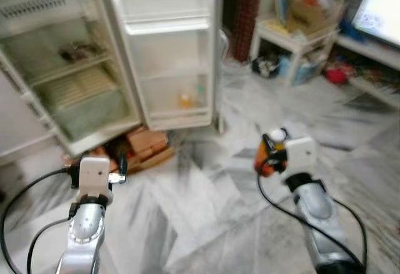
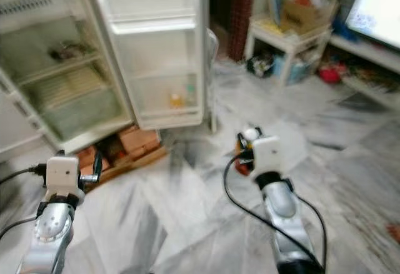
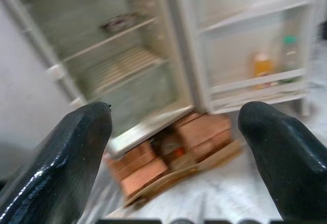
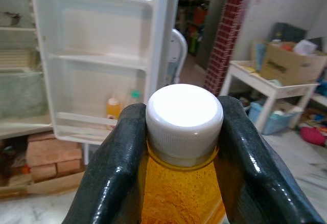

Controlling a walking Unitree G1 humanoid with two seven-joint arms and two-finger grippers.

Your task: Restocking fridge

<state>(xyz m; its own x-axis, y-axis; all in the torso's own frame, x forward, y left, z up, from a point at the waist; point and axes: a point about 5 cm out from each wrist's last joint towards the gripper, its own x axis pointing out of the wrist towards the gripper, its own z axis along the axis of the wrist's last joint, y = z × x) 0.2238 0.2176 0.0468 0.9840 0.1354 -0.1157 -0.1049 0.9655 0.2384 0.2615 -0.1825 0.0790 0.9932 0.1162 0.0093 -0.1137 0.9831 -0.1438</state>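
The fridge (image 1: 75, 67) stands in the upper left of the head views with its door (image 1: 169, 49) swung wide open, and the picture is a bit blurry. On the low shelf of the door sit two small bottles (image 1: 190, 97), one orange and one with a green top, too fuzzy to read. A dark thing (image 1: 78, 52) lies on a shelf inside the fridge, and it is hard to tell what it is. Under the fridge, some bricks (image 1: 144, 146) rest on a wooden board on the marble floor (image 1: 206, 218). The right end effector (image 4: 179, 147) is low and right of the middle in the head views, well apart from the fridge, and its two black fingers (image 4: 115, 168) are clamped on an orange bottle (image 4: 179, 193) with a white cap (image 4: 184, 119). The bottom of that bottle is cut off in the wrist view. The left end effector (image 3: 173, 147) is at the lower left, near the bricks, with its fingers (image 3: 66, 152) spread apart and nothing between them. In the upper right, a white worktop (image 1: 300, 36) holds a cardboard box (image 1: 312, 11), and the stuff around it is a blur.
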